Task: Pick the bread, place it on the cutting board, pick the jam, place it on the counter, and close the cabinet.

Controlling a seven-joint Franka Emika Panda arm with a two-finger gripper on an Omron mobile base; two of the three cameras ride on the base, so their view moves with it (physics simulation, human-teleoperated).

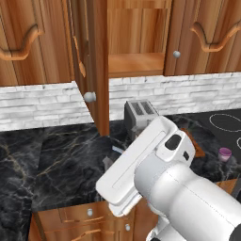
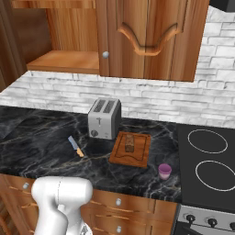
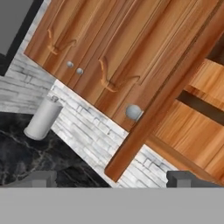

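Bread (image 2: 130, 142) on cutting board (image 2: 139, 158); jam (image 2: 165, 171) on counter (image 2: 41, 137); cabinet (image 1: 89, 66) ajar; pincer (image 3: 111, 179) apparently released.

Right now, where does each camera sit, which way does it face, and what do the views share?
Left base view: behind the arm's left, facing the open cabinet and toaster; white arm fills lower right.
Right base view: behind its right, facing the bread on the cutting board, jam on the counter; arm lower left.
Hand view: along the open gripper, tilted, at the door edge.
Shared: cabinet; toaster and jam only in the base views.
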